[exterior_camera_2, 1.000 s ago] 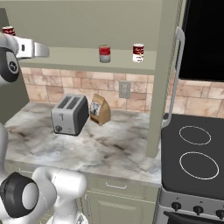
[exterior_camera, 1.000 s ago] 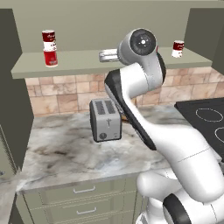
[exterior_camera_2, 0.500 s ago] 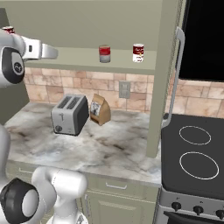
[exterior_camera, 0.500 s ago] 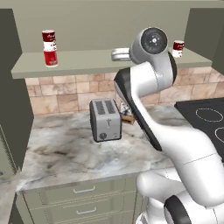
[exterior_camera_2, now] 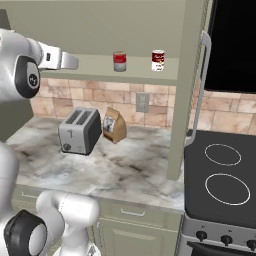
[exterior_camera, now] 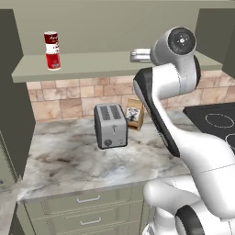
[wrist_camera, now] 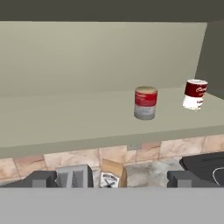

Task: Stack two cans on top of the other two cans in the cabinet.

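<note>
In the hand view the gripper stood spread wide with nothing between its fingertips, aimed at the open cabinet shelf. The greyish-bottomed can stood upright just right of the frame's centre and above the fingertips, so it lay ahead and slightly right of the grasp line. The white-bottomed can stood further right, well apart from it. In the left base view a stacked pair of cans already sat at upper left on the shelf. Judged from this, the greyish can was the nearer target, its long axis vertical, calling for a level approach from the side.
</note>
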Robot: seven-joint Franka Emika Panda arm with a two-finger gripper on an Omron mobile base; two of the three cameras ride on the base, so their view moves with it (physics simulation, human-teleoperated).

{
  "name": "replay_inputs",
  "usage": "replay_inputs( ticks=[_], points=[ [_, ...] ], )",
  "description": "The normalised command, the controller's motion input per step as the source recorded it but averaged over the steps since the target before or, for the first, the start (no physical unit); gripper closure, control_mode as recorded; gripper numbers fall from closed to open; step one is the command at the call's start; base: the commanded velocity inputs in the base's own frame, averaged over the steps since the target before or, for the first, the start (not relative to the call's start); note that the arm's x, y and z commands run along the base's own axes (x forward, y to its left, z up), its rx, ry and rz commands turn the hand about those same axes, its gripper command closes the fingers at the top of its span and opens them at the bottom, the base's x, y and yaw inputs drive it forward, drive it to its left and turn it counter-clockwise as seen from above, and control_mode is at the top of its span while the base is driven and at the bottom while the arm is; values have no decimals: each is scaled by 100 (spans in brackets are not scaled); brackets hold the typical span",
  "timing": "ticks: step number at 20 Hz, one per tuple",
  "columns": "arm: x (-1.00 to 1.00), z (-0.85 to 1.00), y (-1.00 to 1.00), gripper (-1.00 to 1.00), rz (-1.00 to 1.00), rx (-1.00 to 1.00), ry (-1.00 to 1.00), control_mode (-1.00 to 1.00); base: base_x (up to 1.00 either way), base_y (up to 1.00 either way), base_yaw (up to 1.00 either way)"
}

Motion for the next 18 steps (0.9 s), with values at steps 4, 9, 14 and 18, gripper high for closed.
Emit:
replay_inputs(
  ticks=[4, 9, 14, 18],
  points=[
    [-4, 0, -38, -100, -1, 0, 0, -100, 0, 0, 0],
    [-3, 0, -35, -100, 0, 0, 10, -100, 0, 0, 0],
    [1, 0, -38, -100, 0, 0, 8, -100, 0, 0, 0],
    [0, 0, -42, -100, 0, 0, 0, -100, 0, 0, 0]
  ],
)
